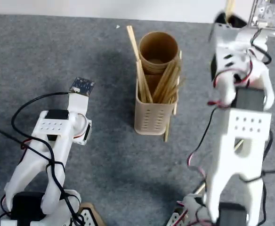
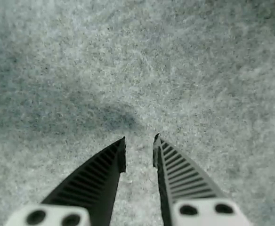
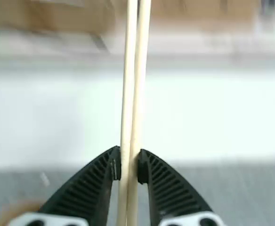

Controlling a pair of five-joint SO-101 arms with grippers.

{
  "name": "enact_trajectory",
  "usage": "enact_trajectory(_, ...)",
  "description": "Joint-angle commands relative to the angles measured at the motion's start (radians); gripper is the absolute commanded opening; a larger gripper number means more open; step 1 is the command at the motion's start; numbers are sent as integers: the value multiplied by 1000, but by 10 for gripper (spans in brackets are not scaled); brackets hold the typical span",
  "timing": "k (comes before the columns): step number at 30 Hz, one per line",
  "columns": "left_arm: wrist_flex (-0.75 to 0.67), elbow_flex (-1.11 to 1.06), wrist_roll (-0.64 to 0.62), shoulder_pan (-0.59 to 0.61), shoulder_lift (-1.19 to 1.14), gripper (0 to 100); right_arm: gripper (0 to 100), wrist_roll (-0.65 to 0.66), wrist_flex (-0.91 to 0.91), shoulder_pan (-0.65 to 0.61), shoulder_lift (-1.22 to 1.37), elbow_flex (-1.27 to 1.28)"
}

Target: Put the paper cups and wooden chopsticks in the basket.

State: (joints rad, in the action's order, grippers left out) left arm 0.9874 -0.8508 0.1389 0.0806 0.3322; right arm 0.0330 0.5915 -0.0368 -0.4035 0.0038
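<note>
Grey felt (image 1: 57, 52), tan perforated basket (image 1: 154, 120), pale chopsticks (image 1: 169, 80).

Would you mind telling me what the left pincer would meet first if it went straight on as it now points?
The grey table covering, it seems: the left pincer faces bare felt with nothing between, though the depth is unclear.

The bench (image 1: 43, 52) has a grey, felt-like surface. A white strip (image 1: 81, 7) borders its far edge, and a tan board corner (image 1: 95, 215) lies at its near edge.
</note>
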Motion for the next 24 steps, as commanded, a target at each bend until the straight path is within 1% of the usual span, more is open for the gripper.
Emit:
enact_trajectory(1,-11,5,-5,-10,22,123,6,-11,-205,-70,-120,108)
enact_trajectory(8,-12,7,-5,-10,22,123,5,-3,-647,-231,-383,705)
enact_trajectory(11,-25,4,-5,-10,22,123,5,-3,-740,-275,-463,917)
enact_trajectory(13,-31,4,-5,-10,22,123,5,-8,-779,-289,-490,977)
enact_trajectory(17,-29,4,-5,-8,22,123,5,-11,-858,-294,-476,1017)
enact_trajectory(21,-28,4,-5,-8,22,123,11,-6,-891,-295,-456,1082)
enact_trajectory(22,-29,4,-5,-8,22,123,22,-6,-889,-295,-461,1095)
enact_trajectory(24,-31,4,-5,-8,22,123,86,-11,-881,-295,-481,1099)
